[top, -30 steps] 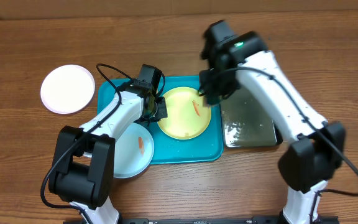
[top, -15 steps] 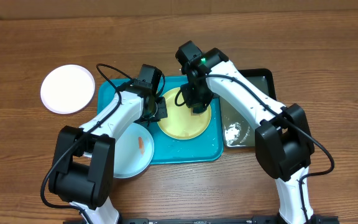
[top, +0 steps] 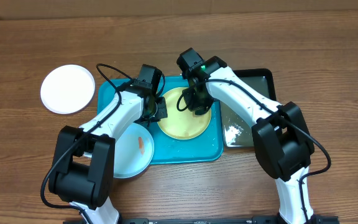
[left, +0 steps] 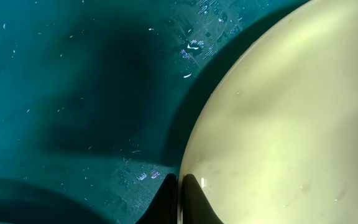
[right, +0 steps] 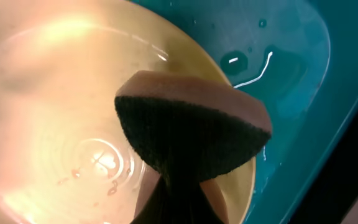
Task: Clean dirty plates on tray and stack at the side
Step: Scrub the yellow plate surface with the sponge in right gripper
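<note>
Scrubbing the yellow-green plate [top: 182, 121] appears to be the step in hand. Nearest the robot, the light blue plate [top: 129, 158] lies over the near left corner of the turquoise tray [top: 191, 155], with an orange smear [top: 141, 144] on it. Further in, at mid-tray, sits the yellow-green plate. The left gripper [left: 179, 190] is pinched tight on its left rim, steadying it. The right gripper [right: 173, 199] is clamped on a sponge [right: 191, 130], dark on top and brown beneath, which is pressed onto the wet plate near its far right edge.

To do this well, the sponge should stay flat and work in small circles across the whole face, stroking toward the pinned rim so the plate neither skids nor tips. The left pinch should hold firm throughout.

Beyond, a black tray [top: 253, 134] of water sits just right of the turquoise one. The white plate [top: 68, 89] rests on the table [top: 328, 50] at far left, apart from the tray, and likely marks the stacking spot.
</note>
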You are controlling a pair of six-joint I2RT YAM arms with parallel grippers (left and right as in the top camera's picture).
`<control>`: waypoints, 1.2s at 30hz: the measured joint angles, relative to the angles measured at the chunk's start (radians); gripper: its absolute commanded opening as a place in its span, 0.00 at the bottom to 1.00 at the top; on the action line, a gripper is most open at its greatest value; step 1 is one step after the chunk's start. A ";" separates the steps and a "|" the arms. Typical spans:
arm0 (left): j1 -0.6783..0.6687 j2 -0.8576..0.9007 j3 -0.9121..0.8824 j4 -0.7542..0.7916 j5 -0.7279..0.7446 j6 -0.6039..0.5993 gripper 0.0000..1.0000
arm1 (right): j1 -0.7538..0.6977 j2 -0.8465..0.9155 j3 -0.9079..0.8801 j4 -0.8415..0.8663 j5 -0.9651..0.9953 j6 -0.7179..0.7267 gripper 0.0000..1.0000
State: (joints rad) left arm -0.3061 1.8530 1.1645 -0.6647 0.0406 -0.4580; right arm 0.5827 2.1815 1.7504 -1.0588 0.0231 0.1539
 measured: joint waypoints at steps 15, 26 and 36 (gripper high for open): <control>0.000 0.000 0.000 0.000 0.000 0.000 0.04 | -0.025 0.046 -0.041 0.077 -0.041 -0.054 0.04; 0.004 0.000 -0.001 -0.012 -0.022 0.001 0.04 | -0.084 0.087 -0.021 0.074 -0.369 -0.142 0.04; 0.011 0.000 -0.001 -0.015 -0.025 0.005 0.04 | -0.081 0.163 0.037 -0.104 -0.699 -0.263 0.04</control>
State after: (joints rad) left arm -0.2951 1.8530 1.1637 -0.6800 0.0154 -0.4534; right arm 0.5014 2.3444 1.7878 -1.1625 -0.6758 -0.1093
